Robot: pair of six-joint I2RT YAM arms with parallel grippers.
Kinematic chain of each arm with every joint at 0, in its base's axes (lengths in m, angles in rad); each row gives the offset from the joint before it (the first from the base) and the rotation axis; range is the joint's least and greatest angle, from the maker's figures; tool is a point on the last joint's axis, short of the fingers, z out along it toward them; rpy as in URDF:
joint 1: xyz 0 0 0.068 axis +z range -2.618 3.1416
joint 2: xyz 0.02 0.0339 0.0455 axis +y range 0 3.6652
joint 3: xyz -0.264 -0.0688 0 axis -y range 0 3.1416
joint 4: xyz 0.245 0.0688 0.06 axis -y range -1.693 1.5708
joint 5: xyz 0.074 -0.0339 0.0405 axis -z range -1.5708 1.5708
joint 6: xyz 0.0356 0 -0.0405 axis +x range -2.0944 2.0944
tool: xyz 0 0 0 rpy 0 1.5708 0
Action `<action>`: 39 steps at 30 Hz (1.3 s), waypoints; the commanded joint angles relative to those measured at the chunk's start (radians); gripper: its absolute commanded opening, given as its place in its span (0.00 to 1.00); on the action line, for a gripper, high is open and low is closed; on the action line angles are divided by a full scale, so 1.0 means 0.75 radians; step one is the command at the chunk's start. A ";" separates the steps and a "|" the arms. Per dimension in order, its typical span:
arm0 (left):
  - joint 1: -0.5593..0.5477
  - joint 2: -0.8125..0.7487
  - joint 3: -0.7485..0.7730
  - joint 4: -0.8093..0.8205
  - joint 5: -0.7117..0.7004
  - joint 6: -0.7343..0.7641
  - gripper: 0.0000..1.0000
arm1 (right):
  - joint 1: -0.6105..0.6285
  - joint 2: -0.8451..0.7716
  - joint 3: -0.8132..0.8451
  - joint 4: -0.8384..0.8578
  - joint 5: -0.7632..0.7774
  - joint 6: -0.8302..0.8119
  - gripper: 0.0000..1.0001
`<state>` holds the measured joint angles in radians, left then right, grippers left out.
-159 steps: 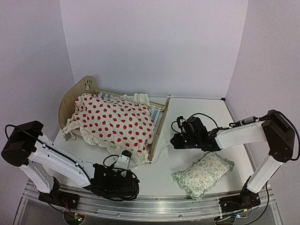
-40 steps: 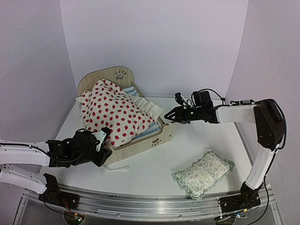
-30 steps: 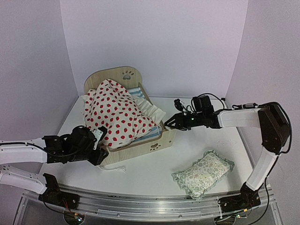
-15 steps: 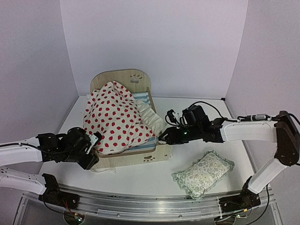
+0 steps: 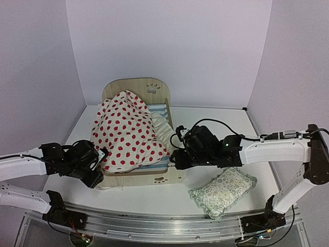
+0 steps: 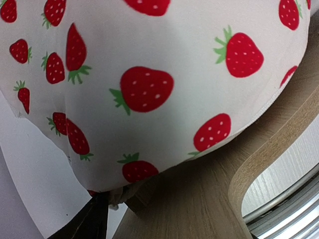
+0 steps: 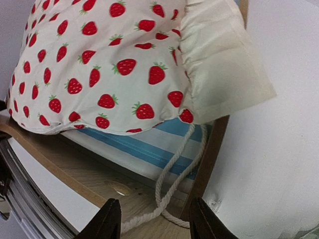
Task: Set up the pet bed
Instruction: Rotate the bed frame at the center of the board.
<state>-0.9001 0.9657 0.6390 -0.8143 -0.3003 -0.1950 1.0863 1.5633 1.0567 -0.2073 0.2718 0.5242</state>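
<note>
Bright even overhead light, soft shadows; wrist close-ups slightly blurred

Strawberry-print cushion [image 5: 128, 128]; frilled floral pillow [image 5: 222, 191] well apart — white table [image 5: 218, 121]

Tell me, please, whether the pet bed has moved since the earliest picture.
Yes. The pet bed has swung clockwise: its headboard, earlier toward the left wall, now stands toward the back wall, footboard toward the near edge of the table.

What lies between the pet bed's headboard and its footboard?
The strawberry-print cushion, bunched over the striped base, as the top view shows.
</note>
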 commanded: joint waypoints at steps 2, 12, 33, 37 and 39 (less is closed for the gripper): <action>0.034 -0.066 0.085 0.498 -0.337 -0.341 0.62 | 0.138 0.070 0.209 -0.360 -0.103 -0.157 0.53; 0.034 -0.109 0.128 0.431 -0.369 -0.346 0.68 | -0.224 0.303 0.676 -0.478 0.012 -0.315 0.78; 0.034 -0.144 -0.004 0.506 -0.364 -0.457 0.64 | -0.553 1.211 1.544 -0.523 -0.415 -0.340 0.56; 0.034 -0.085 -0.035 0.569 -0.313 -0.467 0.65 | -0.553 1.196 1.458 -0.507 -0.424 -0.329 0.30; 0.034 -0.047 -0.042 0.585 -0.298 -0.475 0.65 | -0.553 1.183 1.414 -0.496 -0.418 -0.326 0.22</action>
<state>-0.8890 0.8976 0.5987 -0.5752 -0.4548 -0.4839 0.6658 2.4691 2.1696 -0.5577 0.0003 0.2730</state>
